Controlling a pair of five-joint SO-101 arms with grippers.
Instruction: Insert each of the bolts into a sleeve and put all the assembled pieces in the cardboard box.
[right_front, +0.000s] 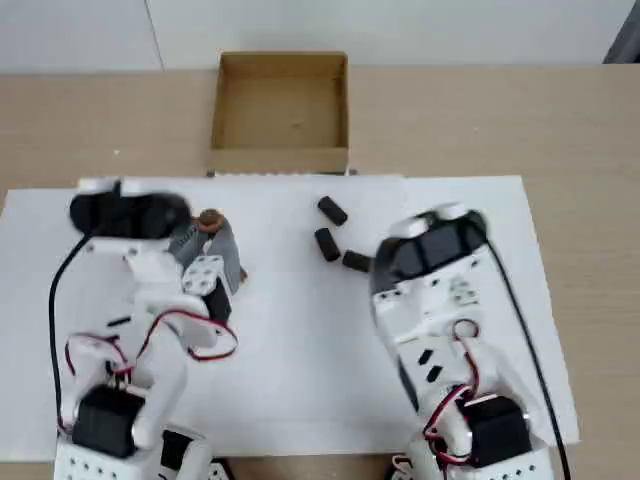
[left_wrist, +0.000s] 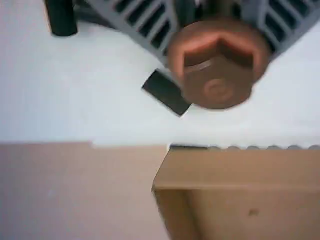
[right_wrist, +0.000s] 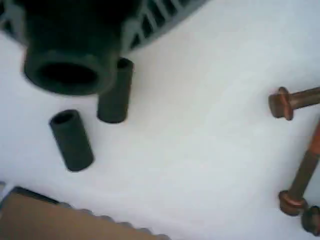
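- Two arms each hold one half of a pair. The left gripper (left_wrist: 212, 17) is clamped on a copper bolt (left_wrist: 217, 62), whose hexagon head faces the wrist camera between the grey ribbed jaws; the shank is hidden
- The right gripper (right_wrist: 85, 30) is closed around a black sleeve (right_wrist: 70, 70), with the open bore turned toward that arm's camera
- In the high view the held bolt and the held sleeve are well apart, with bare white sheet (right_front: 280, 330) between them
- Two loose sleeves (right_wrist: 72, 140) lie on the sheet just beside the held one, and three spare bolts (right_wrist: 300, 180) lie grouped farther off
- The cardboard box (right_front: 282, 110) stands at the sheet's far edge with nothing assembled seen in it, so the task looks close to its start
- The step in hand is judged to be mating bolt and sleeve. Doing it well means bringing both to the open middle of the sheet and turning the wrists until shank and bore share one line
- The approach should be slow and straight, since a tilted shank would likely catch on the sleeve's rim and push it askew in the jaws
- Both grips should stay firm until the head seats against the sleeve. Only one arm should then let go, so the pair does not drop among the loose sleeves
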